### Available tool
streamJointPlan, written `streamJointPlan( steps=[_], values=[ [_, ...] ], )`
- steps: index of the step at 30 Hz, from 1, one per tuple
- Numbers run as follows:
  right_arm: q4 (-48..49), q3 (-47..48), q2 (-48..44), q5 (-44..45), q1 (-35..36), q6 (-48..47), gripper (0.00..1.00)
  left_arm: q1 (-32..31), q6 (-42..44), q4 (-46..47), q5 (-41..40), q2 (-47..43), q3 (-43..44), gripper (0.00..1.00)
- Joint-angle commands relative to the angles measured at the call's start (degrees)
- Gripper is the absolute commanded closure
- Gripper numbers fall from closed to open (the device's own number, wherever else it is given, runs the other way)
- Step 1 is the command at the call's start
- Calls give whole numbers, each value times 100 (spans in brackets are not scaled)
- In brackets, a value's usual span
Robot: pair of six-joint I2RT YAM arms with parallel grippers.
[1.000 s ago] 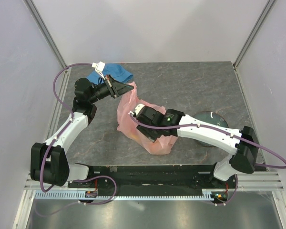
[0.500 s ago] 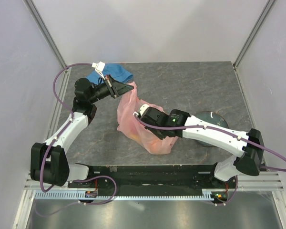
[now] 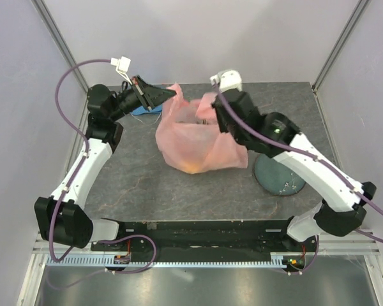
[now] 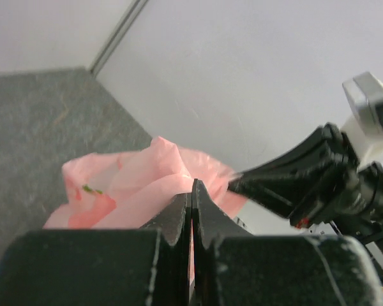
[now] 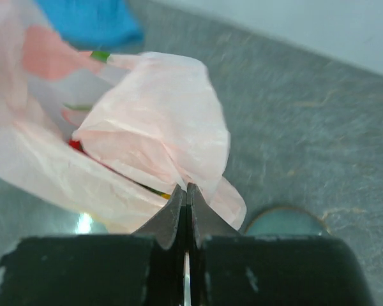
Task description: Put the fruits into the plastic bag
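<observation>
Plastic bag (image 3: 195, 141), pink and translucent, stretched between the two grippers, with its body sagging below and between them. Whether its bottom rests on the surface (image 3: 140, 185) cannot be told. The fruits (image 3: 193, 167) lie inside it. They show through the film as an orange patch low in the bag, beneath both grippers, and the right wrist view adds a small red spot and a yellow-green edge.

The left gripper (image 3: 173, 94) is clenched on the bag's upper left edge. In its wrist view the fingertips meet with pink film pinched between them. The right gripper (image 3: 207, 115) is likewise clamped on the bag's upper right edge, a crumpled fold of film rising just ahead of its closed tips.

A blue cloth (image 3: 143, 109) lies on the surface below and behind the left gripper. A dark round plate (image 3: 281, 182) lies on the surface to the outer side of the right gripper, apart from the bag.
</observation>
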Motion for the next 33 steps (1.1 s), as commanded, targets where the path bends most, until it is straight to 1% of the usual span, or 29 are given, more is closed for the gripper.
streamJointPlan(
  steps=[1,2,5,9,12,13,14,15,18,19,20,23,30,33],
  values=[
    [648,754,-484,1115,-78,125,100,39,341,-141,-171,-253,629,98],
    [954,746,-564,1194,-78,81,100,48,332,-124,-268,-331,629,98],
    [1438,457,-880,1423,-87,1,100,48,306,-88,-286,-499,664,98],
    [1607,-184,-1109,1704,-157,124,100,48,271,-71,-251,-482,656,98],
    [1642,-1079,-1328,1775,-367,510,100,48,341,-114,-286,-394,419,98],
    [1668,-1682,-1477,1775,-446,659,100,48,367,-115,-286,-359,244,98],
    [1712,-2001,-1557,1696,-630,956,100,48,402,-115,-269,-237,164,98],
    [1773,-2666,-1645,1661,-728,1125,100,48,437,-106,-225,-175,94,98],
    [1958,-3688,-1978,1284,-1106,1731,100,48,534,-141,-5,80,-65,98],
    [1985,-3805,-2014,1213,-1167,1863,100,48,561,-167,47,133,-48,98],
    [1985,-3876,-2049,1143,-1203,2056,100,48,570,-193,109,177,-30,98],
    [2011,-3737,-2094,1028,-1194,2146,100,48,718,-298,66,169,145,99],
    [2090,-2701,-1699,1142,-1203,1505,100,65,974,-431,-295,134,848,98],
    [2170,-2550,-1515,1142,-1212,1416,100,83,1088,-536,-374,177,972,98]
  ],
)
